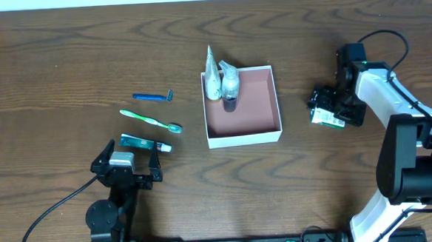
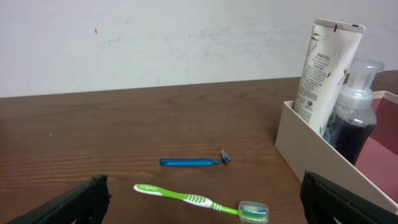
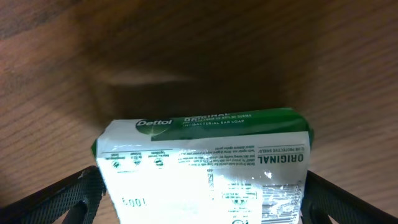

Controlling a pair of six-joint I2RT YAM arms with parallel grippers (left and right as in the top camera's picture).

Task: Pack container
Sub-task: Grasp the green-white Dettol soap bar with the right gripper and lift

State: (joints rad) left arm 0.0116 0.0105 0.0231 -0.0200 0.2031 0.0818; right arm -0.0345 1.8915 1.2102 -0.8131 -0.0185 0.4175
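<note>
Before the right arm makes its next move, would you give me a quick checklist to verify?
1. Right gripper open, jaws straddling the Dettol soap bar: ok.
2. Soap gripped: not ok, jaws not closed.
3. Container has bare floor for the soap: ok.
4. Pantene tube and pump bottle stand in its corner, off that space: ok.
5. Left gripper open, away from the container: ok.
</note>
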